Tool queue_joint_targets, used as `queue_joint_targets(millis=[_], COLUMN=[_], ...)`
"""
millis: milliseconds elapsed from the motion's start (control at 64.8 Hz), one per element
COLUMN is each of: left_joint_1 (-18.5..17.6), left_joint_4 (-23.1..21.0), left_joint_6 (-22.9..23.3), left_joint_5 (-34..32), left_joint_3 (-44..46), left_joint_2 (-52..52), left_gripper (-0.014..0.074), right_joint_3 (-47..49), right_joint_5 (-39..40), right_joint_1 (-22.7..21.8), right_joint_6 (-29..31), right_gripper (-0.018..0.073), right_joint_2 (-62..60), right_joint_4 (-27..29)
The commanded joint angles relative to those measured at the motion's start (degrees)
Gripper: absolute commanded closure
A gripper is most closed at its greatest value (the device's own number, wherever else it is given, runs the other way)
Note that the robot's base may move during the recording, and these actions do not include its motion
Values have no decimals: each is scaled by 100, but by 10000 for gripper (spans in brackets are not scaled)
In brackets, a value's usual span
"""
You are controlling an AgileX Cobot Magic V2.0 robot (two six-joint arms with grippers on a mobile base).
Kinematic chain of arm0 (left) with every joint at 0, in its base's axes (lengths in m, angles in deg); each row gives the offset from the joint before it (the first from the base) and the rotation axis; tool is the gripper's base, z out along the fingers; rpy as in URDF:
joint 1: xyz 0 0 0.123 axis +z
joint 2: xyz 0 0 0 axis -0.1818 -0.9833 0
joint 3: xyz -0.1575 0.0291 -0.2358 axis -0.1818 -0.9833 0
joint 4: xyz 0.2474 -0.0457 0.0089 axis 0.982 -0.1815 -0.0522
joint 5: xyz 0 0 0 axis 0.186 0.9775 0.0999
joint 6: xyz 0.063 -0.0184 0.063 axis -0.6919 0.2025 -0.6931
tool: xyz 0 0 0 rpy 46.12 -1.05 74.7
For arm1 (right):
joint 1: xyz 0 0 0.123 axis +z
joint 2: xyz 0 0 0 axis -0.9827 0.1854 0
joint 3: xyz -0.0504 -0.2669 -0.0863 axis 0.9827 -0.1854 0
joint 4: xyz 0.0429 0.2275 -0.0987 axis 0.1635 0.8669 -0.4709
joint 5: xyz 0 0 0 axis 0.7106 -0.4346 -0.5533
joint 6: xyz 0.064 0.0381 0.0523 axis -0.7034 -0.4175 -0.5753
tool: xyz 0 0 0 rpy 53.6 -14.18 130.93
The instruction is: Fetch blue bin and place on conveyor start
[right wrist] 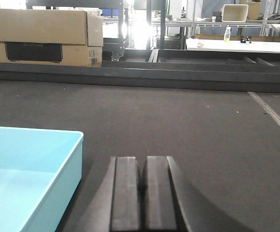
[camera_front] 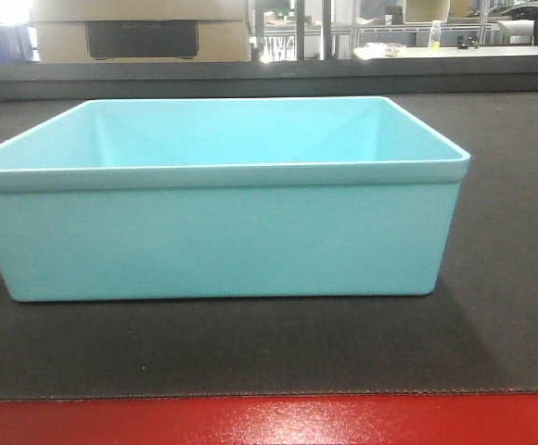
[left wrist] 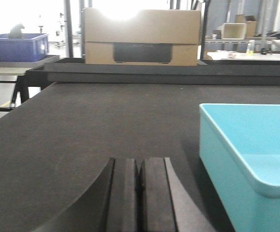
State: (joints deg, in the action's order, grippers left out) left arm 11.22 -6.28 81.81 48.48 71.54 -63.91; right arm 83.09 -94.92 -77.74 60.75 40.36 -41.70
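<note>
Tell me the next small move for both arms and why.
Probably draw both arms back, away from the blue bin. It already sits flat on the conveyor belt behind the red edge, and the left gripper and right gripper are shut, beside it, holding nothing.

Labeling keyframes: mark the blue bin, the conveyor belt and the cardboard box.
blue bin point(camera_front: 218, 236): front-facing view, on its near outer wall.
conveyor belt point(camera_front: 250, 348): front-facing view, bare dark belt in front of the bin.
cardboard box point(left wrist: 142, 36): left wrist view, on its front face above the dark cutout.
</note>
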Motion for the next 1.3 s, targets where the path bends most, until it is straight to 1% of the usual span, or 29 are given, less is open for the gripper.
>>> queue_joint_targets(millis=[0, 864, 941, 1003, 1064, 1111, 1203, 1280], left_joint_1=[-110, -110, -110, -110, -110, -110, -110, -110], left_joint_4=[-45, -45, -45, -45, -45, -45, -45, -45], left_joint_6=[-24, -24, -24, -24, -24, -24, -24, -24], left_joint_5=[-132, -132, -132, -132, -132, -132, -132, -132], left_joint_3=[4, 4, 4, 4, 4, 4, 4, 4], left_joint_2=[32, 32, 32, 32, 32, 32, 32, 32], left_gripper=[707, 707, 707, 707, 707, 707, 707, 707], right_joint_3=[-10, -10, -70, -108, -208, -336, -753, -1147], right_joint_5=[145, 145, 414, 572, 745, 957, 1525, 1791], right_joint_1=[-22, -22, -49, -188, -356, -475, -606, -607], right_joint_6=[49, 49, 49, 109, 410, 585, 585, 585], right_gripper=[721, 721, 721, 721, 721, 721, 721, 721], right_joint_2=[-20, -20, -20, -28, -28, -28, -57, -224], right_joint_4=[-47, -47, 67, 250, 629, 798, 798, 798])
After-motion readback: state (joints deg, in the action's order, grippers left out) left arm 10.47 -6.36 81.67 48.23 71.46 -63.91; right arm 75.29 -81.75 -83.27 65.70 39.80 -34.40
